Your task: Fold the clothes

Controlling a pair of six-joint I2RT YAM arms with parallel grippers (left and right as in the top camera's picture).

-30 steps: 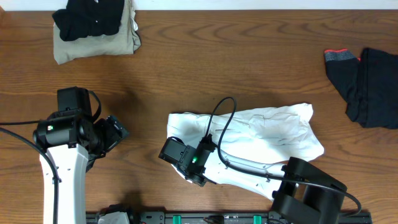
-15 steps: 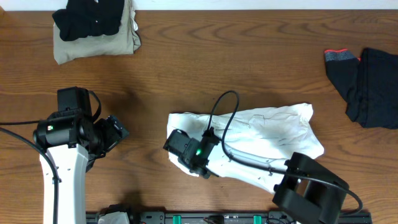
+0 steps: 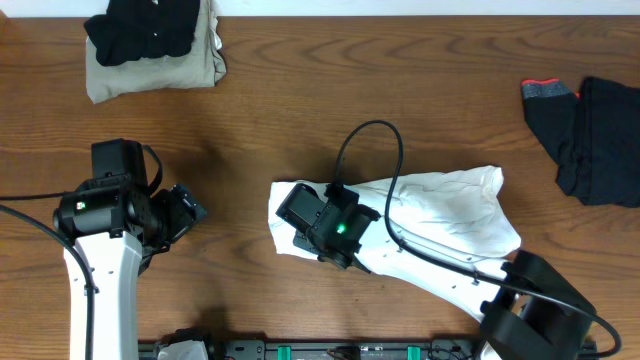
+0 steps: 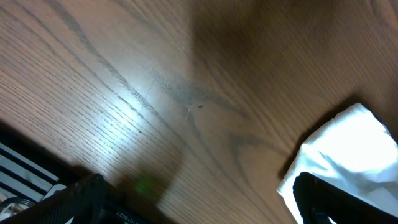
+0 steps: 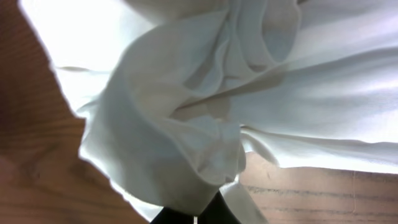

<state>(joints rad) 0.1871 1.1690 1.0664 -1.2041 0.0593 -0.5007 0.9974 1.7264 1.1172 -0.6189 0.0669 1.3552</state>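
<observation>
Right claw (image 3: 296, 212) farther up white shirt (image 3: 450, 205) than before, wooden table (image 3: 400, 100) beneath

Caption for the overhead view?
Right gripper clamps a bunched end of the white shirt; left gripper sits apart above the table.

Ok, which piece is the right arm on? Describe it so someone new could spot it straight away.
On the wooden table, look at the robot's side, just right of centre. A crumpled shirt lies there, its left end bunched in the right gripper. It is the only white piece: the garment at the right edge is black, and the pile in the far left corner is black on khaki.
</observation>
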